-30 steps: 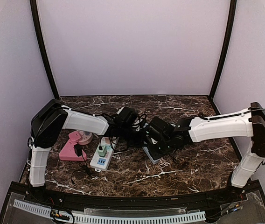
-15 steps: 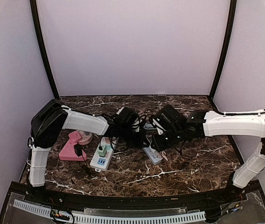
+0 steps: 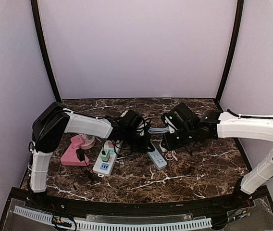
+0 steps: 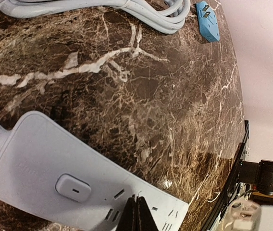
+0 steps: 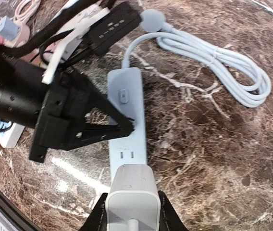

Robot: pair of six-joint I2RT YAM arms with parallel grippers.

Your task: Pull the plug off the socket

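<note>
The table [image 3: 199, 168], dark marble, is walled in on three sides, with black posts at the far corners. Its left half is crowded and its right half is mostly bare.

A white and green socket strip [image 3: 105, 162] lies near the left front, with a pink object [image 3: 74, 153] beside it toward the left edge. Loose black cables [image 3: 119, 144] tangle around the left arm's wrist. In the right wrist view the left arm's black wrist camera hangs near the far end of the pale blue power strip [image 5: 126, 113].

That strip lies flat at mid-table. Its coiled pale cable [image 5: 232, 67] lies on the far right side. The left gripper [image 5: 129, 127] has its fingers closed together, holding nothing, with the tip pressed on the strip's face and crossing it from the left.

The right gripper [image 5: 131, 208] is clamped on the white plug [image 5: 130, 187], one finger on each side. The plug hangs over the strip's near end and appears lifted clear, with the nearest sockets bare. A small blue adapter [image 4: 207, 19] lies near the cable coil, toward the table edge.

Open marble shows to the right and front of the strip.
</note>
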